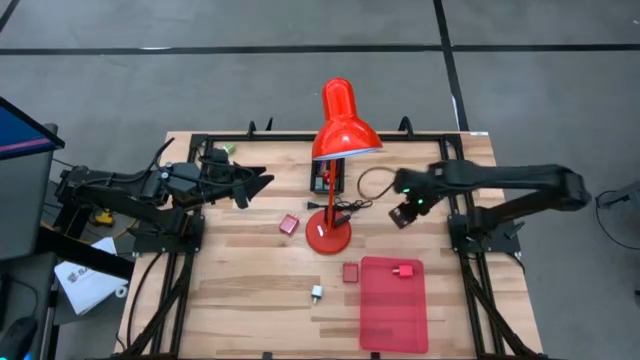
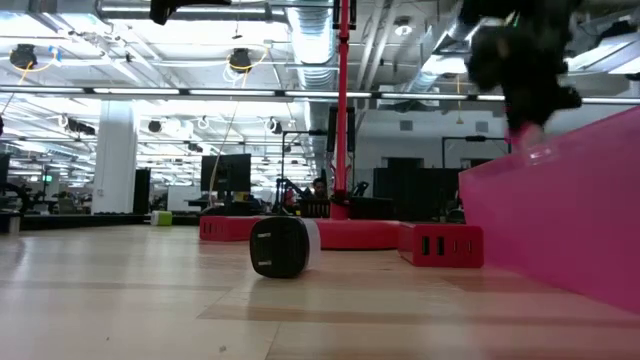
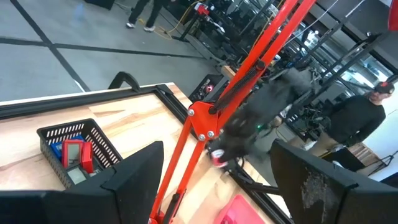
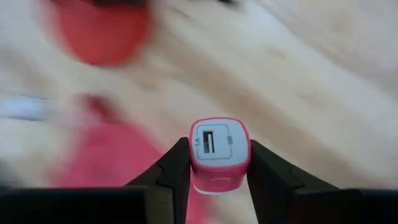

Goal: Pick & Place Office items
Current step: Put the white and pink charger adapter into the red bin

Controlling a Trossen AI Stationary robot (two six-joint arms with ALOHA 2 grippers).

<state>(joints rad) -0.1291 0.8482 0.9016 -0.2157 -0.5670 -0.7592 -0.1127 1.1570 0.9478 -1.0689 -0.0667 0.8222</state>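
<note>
My right gripper [image 1: 403, 214] is shut on a pink USB charger block [image 4: 217, 152], up in the air right of the red lamp's base [image 1: 328, 238]. It shows in the low view [image 2: 522, 110] above the tray's wall. My left gripper [image 1: 258, 183] hangs open and empty at the left, above the table. A pink block [image 1: 405, 270] lies in the red tray [image 1: 393, 315]. A red block [image 1: 350, 272], a pink block [image 1: 289, 224] and a black-and-white plug piece [image 1: 316, 292] lie flat on the table. My right gripper pinches the pink charger block by two opposite sides [image 4: 194, 163] between its two fingers [image 4: 177, 168]. The block's face with the USB slot [image 4: 208, 142] points toward the wrist. The block is lifted clear of the table.
The tall red desk lamp [image 1: 340, 120] stands mid-table with its cord [image 1: 372, 185] trailing right. A black mesh basket [image 3: 78, 152] with blue and red pieces sits behind the lamp. A green piece [image 1: 228, 149] lies at the far left. A person [image 3: 357, 118] stands beyond the table.
</note>
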